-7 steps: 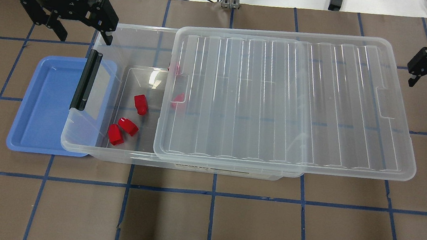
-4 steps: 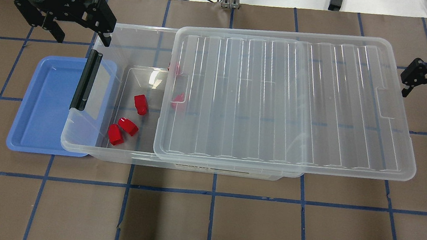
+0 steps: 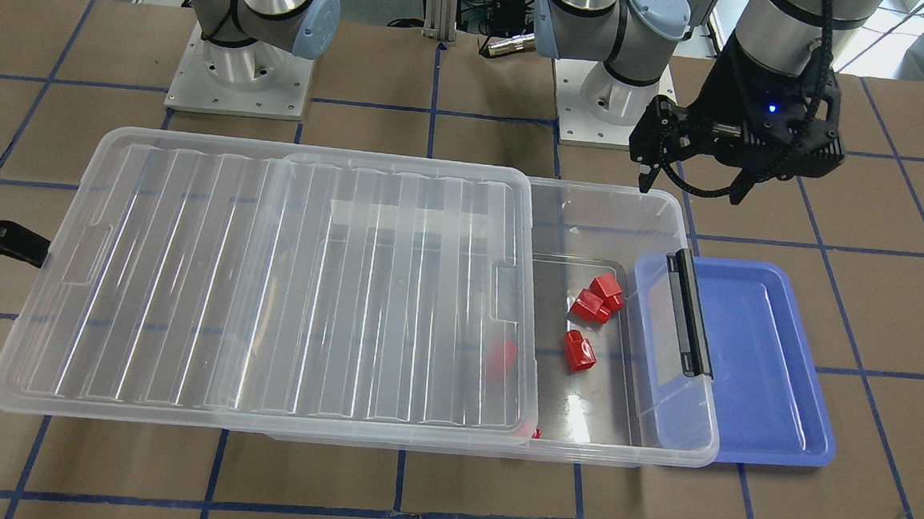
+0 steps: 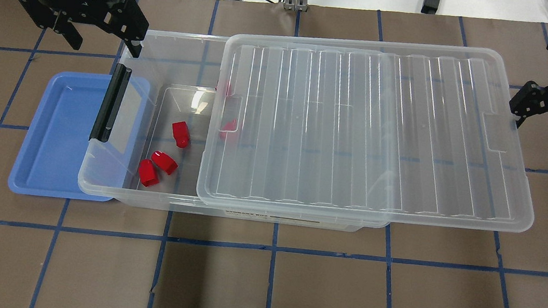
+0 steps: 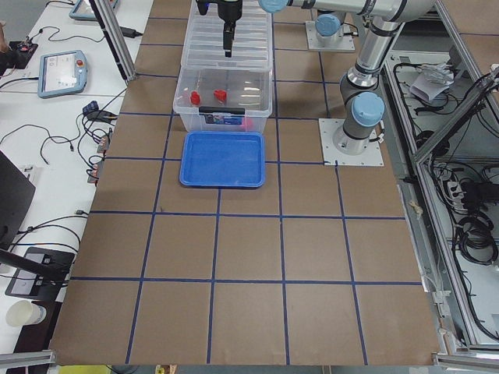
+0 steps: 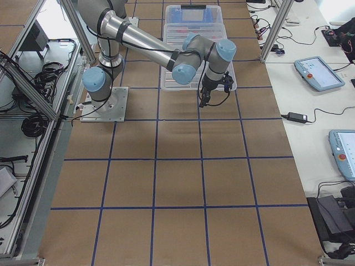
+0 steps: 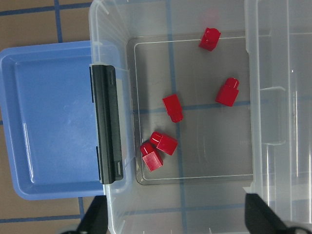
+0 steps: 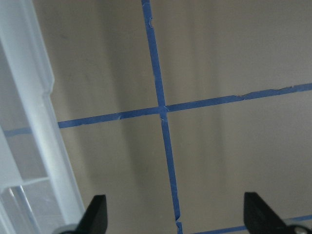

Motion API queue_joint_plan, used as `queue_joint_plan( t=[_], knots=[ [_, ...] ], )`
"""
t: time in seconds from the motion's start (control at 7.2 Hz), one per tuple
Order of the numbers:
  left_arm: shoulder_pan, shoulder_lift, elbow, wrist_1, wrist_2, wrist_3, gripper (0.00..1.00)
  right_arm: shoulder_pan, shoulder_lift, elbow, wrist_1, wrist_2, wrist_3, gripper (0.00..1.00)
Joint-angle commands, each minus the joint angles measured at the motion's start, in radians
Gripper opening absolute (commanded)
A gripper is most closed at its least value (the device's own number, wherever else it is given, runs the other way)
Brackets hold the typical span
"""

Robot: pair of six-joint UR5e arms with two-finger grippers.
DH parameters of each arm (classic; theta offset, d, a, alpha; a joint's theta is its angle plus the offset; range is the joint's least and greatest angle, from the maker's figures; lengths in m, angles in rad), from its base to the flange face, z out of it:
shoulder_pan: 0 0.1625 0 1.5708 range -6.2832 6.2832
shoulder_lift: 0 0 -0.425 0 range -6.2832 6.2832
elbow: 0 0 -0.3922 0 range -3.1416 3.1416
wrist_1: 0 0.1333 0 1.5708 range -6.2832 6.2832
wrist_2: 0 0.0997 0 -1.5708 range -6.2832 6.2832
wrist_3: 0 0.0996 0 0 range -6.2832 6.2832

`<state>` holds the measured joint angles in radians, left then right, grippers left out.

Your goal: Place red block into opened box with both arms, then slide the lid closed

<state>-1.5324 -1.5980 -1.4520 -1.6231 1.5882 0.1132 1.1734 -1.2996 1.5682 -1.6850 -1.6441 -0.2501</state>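
Several red blocks (image 4: 181,133) lie on the floor of the clear box (image 4: 92,185), in its uncovered left part; two more (image 7: 228,91) sit near the lid's edge. The ribbed clear lid (image 4: 361,128) covers most of the box and overhangs its right end. My left gripper (image 4: 105,43) hangs open and empty above the box's far left corner, looking down on the red blocks (image 7: 165,143). At the lid's right end my right gripper (image 4: 543,124) is open over bare table, with the lid's rim (image 8: 29,122) just beside it.
A flat blue tray (image 4: 56,138) lies partly under the box's left end, below the black latch bar (image 4: 110,102). Cables and a metal post stand beyond the table's far edge. Brown mats with blue tape lines cover the table.
My right gripper has moved in and down toward the lid's right end. The left gripper has shifted only slightly. Blocks, box and lid have not moved.
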Motion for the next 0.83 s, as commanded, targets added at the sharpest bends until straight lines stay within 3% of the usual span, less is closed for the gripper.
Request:
queue_joint_plan(
  t=[0.0, 0.69],
  knots=[
    [0.000, -0.002, 0.001, 0.000, -0.010, -0.013, 1.00, 0.021, -0.004, 0.003, 0.008, 0.009, 0.002, 1.00],
    [0.000, 0.006, -0.001, -0.001, -0.008, -0.020, 1.00, 0.127, -0.007, 0.001, 0.008, 0.036, 0.119, 1.00]
  ],
)
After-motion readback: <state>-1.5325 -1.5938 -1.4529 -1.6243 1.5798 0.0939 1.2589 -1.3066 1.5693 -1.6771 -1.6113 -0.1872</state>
